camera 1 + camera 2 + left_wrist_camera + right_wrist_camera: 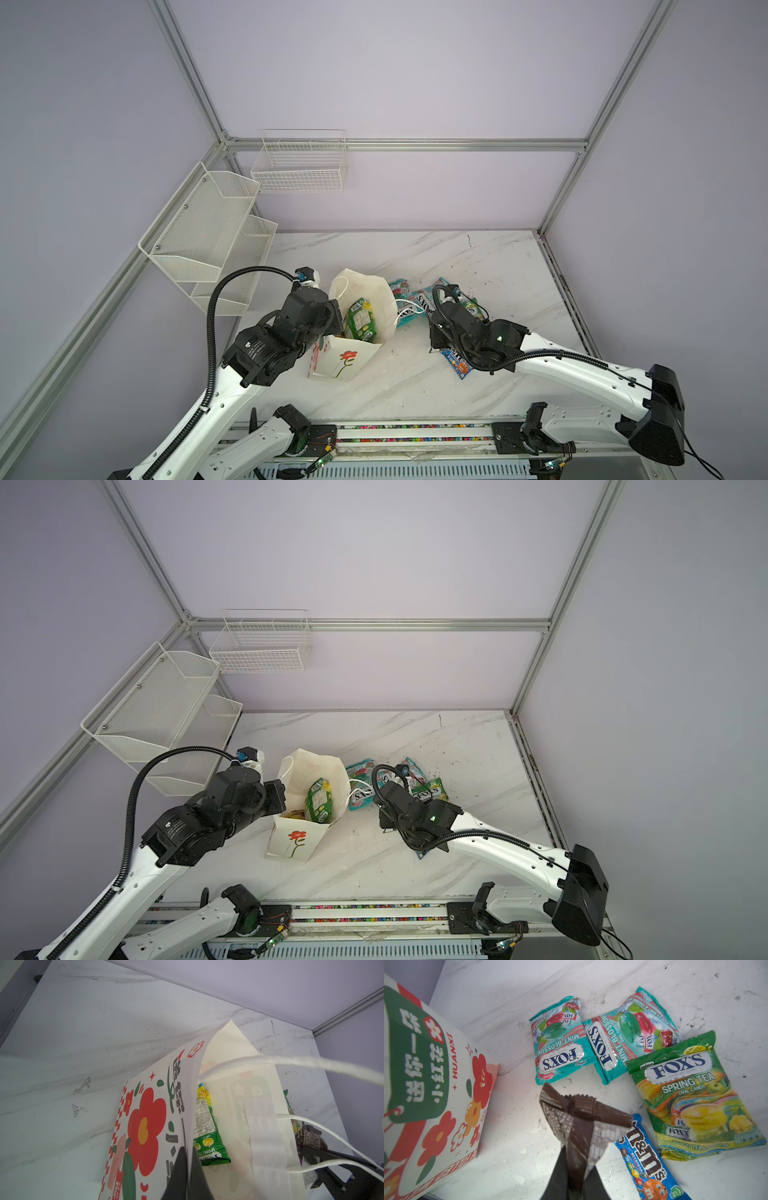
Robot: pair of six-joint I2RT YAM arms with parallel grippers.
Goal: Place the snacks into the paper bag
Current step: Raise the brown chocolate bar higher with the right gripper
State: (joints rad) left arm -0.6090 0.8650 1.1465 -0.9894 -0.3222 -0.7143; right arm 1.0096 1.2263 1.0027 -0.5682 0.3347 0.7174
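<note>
My left gripper (188, 1155) pinches open one wall of the paper bag (145, 1122). My right gripper (576, 1153) clamps the dark brown bar (581, 1113) beside it. I should lift over the rim, clear of the cord handle (332, 1068), then release.

- The paper bag (332, 362) stands open (mouth up), a green pouch (360, 320) inside.
- Teal pouches (401, 287) lie beside it.
- A blue packet (457, 365) shows under the right arm (548, 353).

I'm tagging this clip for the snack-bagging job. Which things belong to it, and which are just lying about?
Job: paper bag, left gripper pinching its wall; green pouch inside; dark brown bar in the right gripper; two teal pouches, Spring Tea pouch, M&M's packet on the table.
Not part of it: mesh shelf, wire basket.
</note>
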